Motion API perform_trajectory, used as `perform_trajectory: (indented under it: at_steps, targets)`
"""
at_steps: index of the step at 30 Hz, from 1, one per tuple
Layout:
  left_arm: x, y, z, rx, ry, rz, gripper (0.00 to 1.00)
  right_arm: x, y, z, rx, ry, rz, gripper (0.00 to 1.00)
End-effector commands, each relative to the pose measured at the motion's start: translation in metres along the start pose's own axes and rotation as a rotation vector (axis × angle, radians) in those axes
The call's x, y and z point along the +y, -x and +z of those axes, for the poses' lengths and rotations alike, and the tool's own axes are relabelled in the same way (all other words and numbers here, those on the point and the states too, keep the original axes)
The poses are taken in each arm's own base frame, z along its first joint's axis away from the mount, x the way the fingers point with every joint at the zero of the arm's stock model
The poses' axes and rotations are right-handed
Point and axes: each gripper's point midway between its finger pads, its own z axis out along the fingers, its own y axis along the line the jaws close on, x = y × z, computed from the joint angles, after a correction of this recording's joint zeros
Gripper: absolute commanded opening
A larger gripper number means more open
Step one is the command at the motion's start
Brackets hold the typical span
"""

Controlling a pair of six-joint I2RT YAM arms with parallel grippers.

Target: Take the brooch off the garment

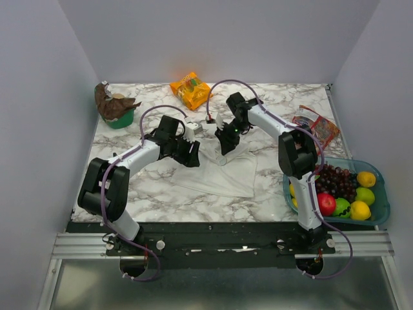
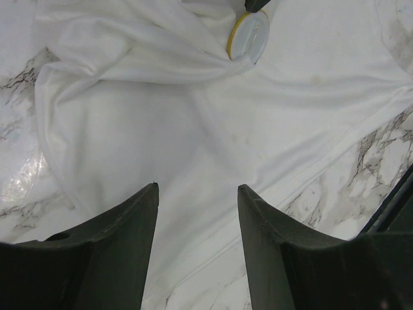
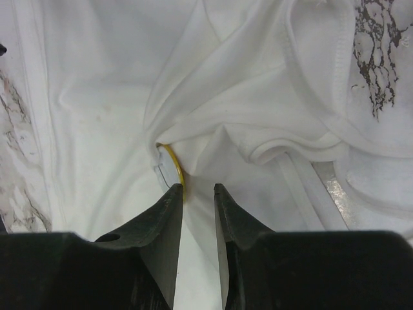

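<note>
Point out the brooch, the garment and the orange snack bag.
brooch (image 2: 248, 35), left wrist view, on its pale round face.
garment (image 2: 161, 129), left wrist view, on the smooth white cloth.
orange snack bag (image 1: 190, 90), top external view, on the bag's middle.

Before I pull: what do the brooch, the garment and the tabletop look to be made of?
Brooch: hard disc, perhaps metal or plastic; yellow rim, pale glossy face.
Garment: thin matte white fabric; soft folds, stitched hems.
Tabletop: marble or marble-look, polished; grey veins, glare.

Orange snack bag (image 1: 190, 90) far centre; green bowl (image 1: 120, 119) far left; red packet (image 1: 316, 126), fruit tray (image 1: 386, 205) right.
</note>
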Motion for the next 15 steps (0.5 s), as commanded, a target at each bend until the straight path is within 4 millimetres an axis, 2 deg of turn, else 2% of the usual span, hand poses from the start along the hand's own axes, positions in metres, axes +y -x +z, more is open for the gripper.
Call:
perform_trajectory:
  at_steps: [1,6,15]
  targets:
    - [0.0037,-0.0044,-0.0067,-0.002,0.031,0.018,0.61,0.0110,0.0003,-0.0066,-0.001,0.044,-0.027,0.35]
    - [0.0036,-0.0044,-0.0065,-0.001,0.029,0.019,0.61,0.0150,-0.0044,-0.0020,0.012,0.065,-0.026,0.34]
    - [0.0056,-0.0037,-0.0045,0.002,0.032,0.021,0.62,0.0183,-0.0004,0.0014,0.002,0.078,-0.040,0.30]
